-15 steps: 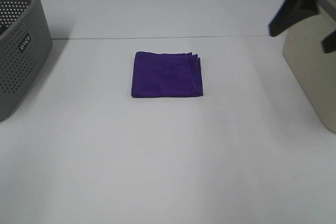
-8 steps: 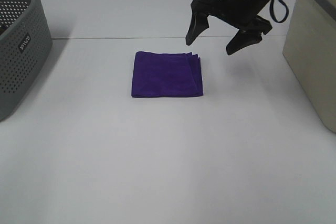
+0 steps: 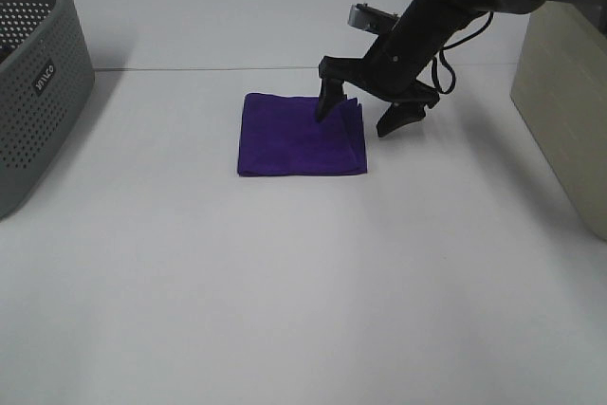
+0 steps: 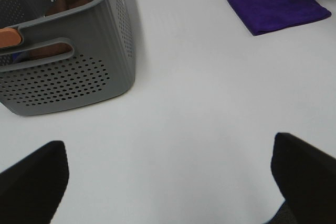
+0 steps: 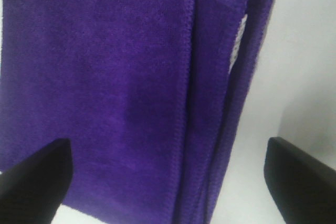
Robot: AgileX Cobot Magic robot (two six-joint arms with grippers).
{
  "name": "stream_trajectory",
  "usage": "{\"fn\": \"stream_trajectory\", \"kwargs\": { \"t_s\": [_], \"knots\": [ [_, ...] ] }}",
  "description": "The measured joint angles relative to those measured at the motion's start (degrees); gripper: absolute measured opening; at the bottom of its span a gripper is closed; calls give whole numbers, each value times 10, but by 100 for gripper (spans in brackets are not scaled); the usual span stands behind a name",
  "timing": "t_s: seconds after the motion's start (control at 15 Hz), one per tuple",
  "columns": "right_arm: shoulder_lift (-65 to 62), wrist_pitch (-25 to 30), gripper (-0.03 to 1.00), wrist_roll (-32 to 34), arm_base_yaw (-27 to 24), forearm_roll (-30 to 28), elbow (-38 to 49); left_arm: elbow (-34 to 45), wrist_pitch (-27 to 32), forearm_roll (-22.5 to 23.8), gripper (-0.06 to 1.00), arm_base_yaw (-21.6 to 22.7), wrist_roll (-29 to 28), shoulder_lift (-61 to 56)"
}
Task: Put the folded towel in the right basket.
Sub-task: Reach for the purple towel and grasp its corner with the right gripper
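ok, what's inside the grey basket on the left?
Brown and orange items show over the rim and through the handle slot of the grey basket; what they are is unclear. The perforated walls hide the rest.

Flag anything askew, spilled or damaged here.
Nothing stands out. The towel lies flat and neatly folded. Its layered edges fan out slightly on the side that the open right gripper straddles.

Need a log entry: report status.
Right end effector open, straddling towel edge. Left end effector open, away. Towel flat, ungrasped. Nothing blocking right basket.
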Motion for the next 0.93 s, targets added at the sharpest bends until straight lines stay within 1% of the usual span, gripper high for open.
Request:
{"fn": "stream_trajectory", "kwargs": {
  "t_s": [0.13,0.33,0.67,0.93],
  "knots": [
    [9,-17,89,0,0,-13,0,0,0,0,99,0,0,0],
    [10,-27,88,0,0,-32,-5,0,0,0,99,0,0,0],
    [12,-28,87,10,0,-50,-5,0,0,0,99,0,0,0],
    [18,-24,86,12,0,-48,-6,0,0,0,99,0,0,0]
  ]
}}
